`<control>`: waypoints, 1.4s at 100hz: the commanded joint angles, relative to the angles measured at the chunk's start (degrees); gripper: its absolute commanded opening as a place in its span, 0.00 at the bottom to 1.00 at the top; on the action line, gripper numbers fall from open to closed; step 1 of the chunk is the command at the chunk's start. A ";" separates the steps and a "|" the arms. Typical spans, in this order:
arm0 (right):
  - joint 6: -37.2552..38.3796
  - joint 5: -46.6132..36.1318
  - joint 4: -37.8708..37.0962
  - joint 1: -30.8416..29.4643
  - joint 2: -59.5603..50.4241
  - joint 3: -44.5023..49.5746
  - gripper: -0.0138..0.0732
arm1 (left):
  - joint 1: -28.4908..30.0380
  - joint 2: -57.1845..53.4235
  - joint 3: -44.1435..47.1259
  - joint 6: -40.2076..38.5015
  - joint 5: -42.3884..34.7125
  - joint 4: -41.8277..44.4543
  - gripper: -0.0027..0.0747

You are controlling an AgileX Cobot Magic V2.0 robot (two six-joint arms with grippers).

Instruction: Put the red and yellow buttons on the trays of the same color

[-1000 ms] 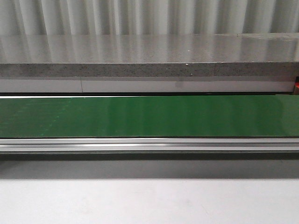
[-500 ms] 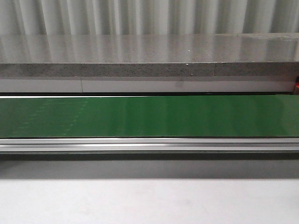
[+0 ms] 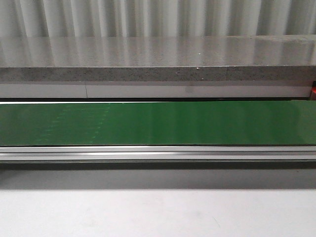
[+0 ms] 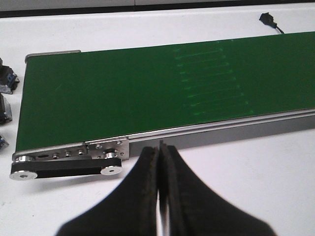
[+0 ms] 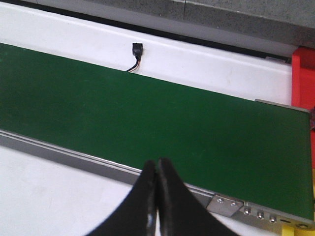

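No red or yellow button shows in any view. The green conveyor belt [image 3: 158, 123] lies bare across the front view. A red plastic edge [image 5: 302, 78], possibly the red tray, stands past the belt's end in the right wrist view; no yellow tray is identifiable. My left gripper [image 4: 160, 147] is shut with nothing in it, over the white table just before the belt's roller end [image 4: 69, 164]. My right gripper [image 5: 157, 162] is also shut and holds nothing, above the belt's near rail [image 5: 74, 155]. Neither gripper appears in the front view.
A black connector on a cable [image 5: 137, 49] lies on the white table beyond the belt. Small dark parts [image 4: 6, 81] sit past the belt's end in the left wrist view. A grey stone ledge [image 3: 158, 74] runs behind the conveyor.
Faint pale marks on the green belt have shifted to the right in the front view. Nothing else has moved.
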 commanded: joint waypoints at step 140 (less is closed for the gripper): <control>-0.65 -0.12 0.05 -0.10 -17.49 7.44 0.09 | 24.53 34.77 -16.49 -7.82 -0.08 3.17 0.58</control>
